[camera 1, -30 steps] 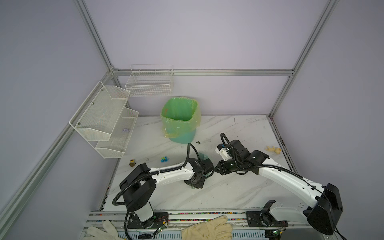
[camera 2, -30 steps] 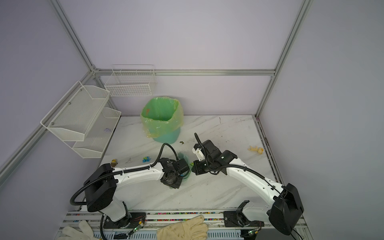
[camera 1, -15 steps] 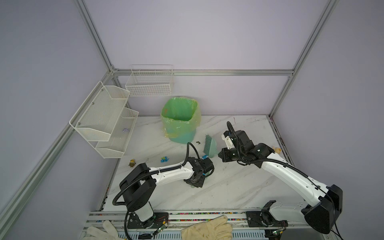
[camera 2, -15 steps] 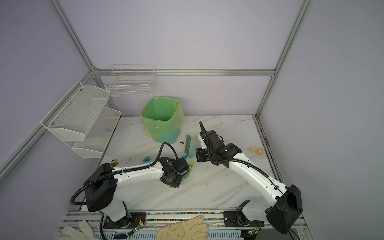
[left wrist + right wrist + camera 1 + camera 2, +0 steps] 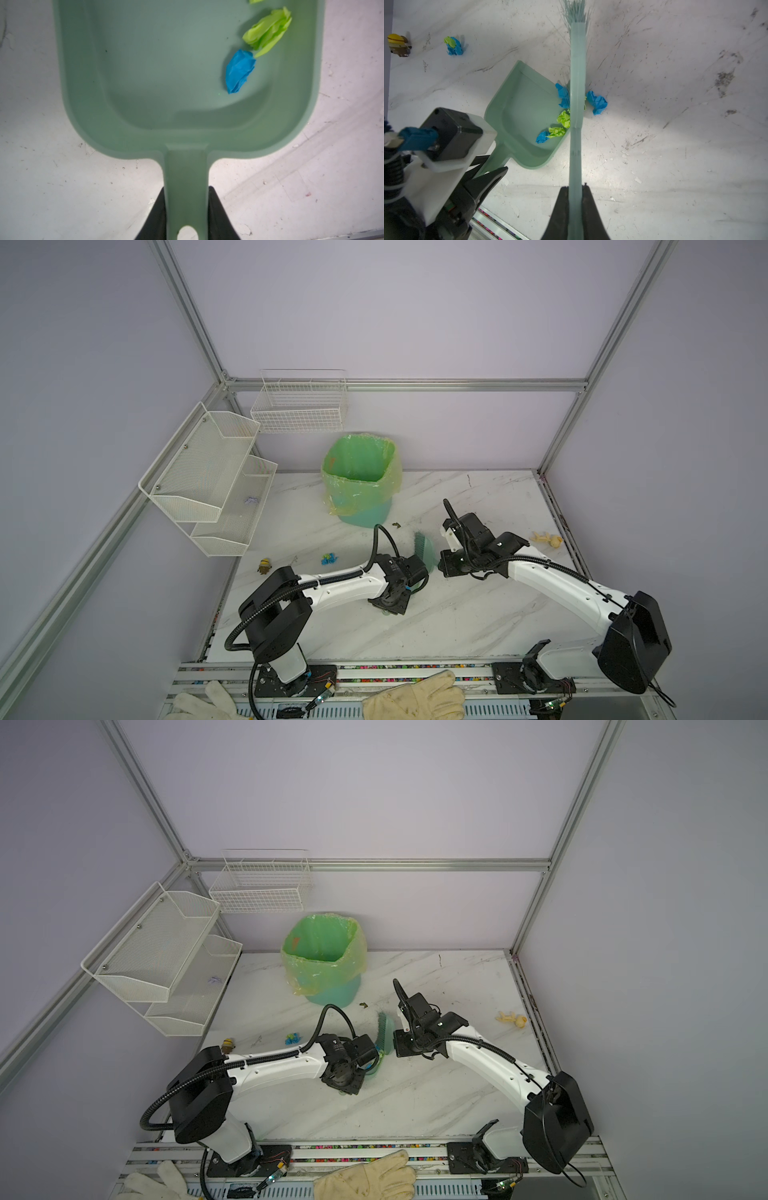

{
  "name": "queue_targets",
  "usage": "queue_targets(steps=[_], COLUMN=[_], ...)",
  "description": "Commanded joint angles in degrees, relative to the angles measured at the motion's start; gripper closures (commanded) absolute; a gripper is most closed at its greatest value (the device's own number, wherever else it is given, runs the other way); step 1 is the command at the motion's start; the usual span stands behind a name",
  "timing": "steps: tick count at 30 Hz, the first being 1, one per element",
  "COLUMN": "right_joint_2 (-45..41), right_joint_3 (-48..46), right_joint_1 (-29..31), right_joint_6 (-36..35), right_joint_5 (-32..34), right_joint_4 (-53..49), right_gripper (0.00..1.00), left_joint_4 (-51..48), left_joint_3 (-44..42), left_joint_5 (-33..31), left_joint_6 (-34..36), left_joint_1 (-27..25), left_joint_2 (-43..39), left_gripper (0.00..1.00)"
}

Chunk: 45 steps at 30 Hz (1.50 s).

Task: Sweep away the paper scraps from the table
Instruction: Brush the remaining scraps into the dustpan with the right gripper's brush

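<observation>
Though crumpled, paper scraps [image 5: 240, 71] elongated along dustpan [image 5: 166, 62].

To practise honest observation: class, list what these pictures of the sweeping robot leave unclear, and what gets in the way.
Left wrist view: the dustpan mouth is cut off by the picture's edge, so its paper scraps cannot be counted.
Right wrist view: the brush covers parts of scraps.
Both top views: the left arm hides the dustpan's contents; the pale wad on the shelf is too small to identify.

a lab test cell: aluminium rails [image 5: 405, 384] and blank walls [image 5: 395, 302].
</observation>
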Motion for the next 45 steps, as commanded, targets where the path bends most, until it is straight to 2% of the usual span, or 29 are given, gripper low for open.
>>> queue_targets(steps=[1,6,11,17,23,27,33,45], right_joint_2=[-2.73,-6.84,-9.08,-8.16,-8.28,-9.51,-7.84,-6.02], right_joint_3=[-2.41,-3.52,0.09,2.17,4.09,3.49,1.82,-1.36], right_joint_1=[-0.01,0.42,0.43,-0.52,-2.44,-3.42,-3.52,-3.42], right_joint_6=[1.58,2.24,1.45,2.65,3.21,3.70,2.82,-2.66], right_joint_5=[-6.22,-13.80,-12.53,-5.46,4.45,6.86,15.27,9.13], right_joint_4=[0.62,2.85,0.00,-2.22,-5.08,-5.45,-8.79,-3.68], right_gripper=[1.00,1.00,1.00,1.00,1.00,1.00,1.00,1.00], left_joint_4=[0.63,0.63,0.63,0.63,0.63,0.63,0.61,0.76], left_joint_3=[2.74,3.36,3.60,3.38,3.16,2.85,2.98,4.40], left_joint_5=[-0.44,-0.33,-0.25,-0.25,0.28,0.23,0.29,5.49], left_joint_6=[0.28,0.31,0.40,0.07,0.07,0.04,0.15,0.86], left_joint_1=[0.42,0.42,0.42,0.43,0.42,0.42,0.44,-1.59], left_joint_2=[-0.53,0.27,0.56,0.12,-0.23,-0.46,-0.41,0.84], left_gripper=[1.00,1.00,1.00,1.00,1.00,1.00,1.00,1.00])
